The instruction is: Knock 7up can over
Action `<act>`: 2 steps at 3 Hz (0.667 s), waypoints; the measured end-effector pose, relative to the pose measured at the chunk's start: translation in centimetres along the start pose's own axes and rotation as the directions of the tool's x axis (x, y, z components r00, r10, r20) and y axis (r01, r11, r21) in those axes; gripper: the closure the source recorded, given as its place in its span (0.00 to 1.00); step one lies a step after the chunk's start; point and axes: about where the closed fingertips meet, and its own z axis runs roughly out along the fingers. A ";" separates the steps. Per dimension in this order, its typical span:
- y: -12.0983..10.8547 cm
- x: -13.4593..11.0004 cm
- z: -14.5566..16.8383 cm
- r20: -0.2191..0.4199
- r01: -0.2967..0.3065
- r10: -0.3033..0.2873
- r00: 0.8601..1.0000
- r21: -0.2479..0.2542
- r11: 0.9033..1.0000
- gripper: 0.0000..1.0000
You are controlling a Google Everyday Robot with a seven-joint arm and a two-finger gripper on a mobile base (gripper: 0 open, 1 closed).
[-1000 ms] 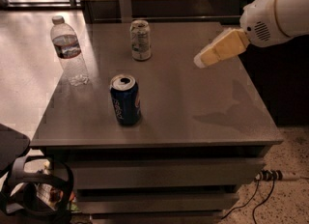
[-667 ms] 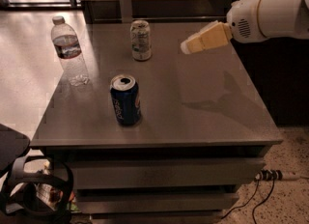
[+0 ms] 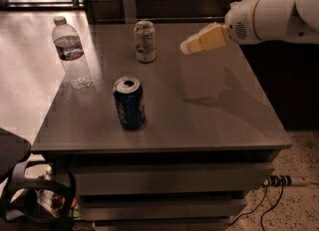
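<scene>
The 7up can (image 3: 145,41), pale silver-grey with greenish-white markings and a shiny top, stands upright at the back middle of the grey table (image 3: 209,120). My gripper (image 3: 188,47), cream-coloured on a white arm coming in from the right, hovers above the table a short way to the right of the can, about level with it. It does not touch the can and holds nothing.
A dark blue Pepsi can (image 3: 129,102) stands upright near the table's front left. A clear plastic water bottle (image 3: 71,52) stands at the left edge. A dark wall runs behind the table. Cables and a power strip (image 3: 279,180) lie on the floor at the right.
My gripper has moved left across the table towards the 7up can. The can, the Pepsi can and the bottle have not moved.
</scene>
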 end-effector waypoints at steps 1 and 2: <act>-0.2 -0.3 1.7 0.039 0.009 -0.009 0.999 -0.002 1.000 0.00; 0.1 -1.2 5.4 0.089 0.018 -0.015 0.996 -0.033 0.999 0.00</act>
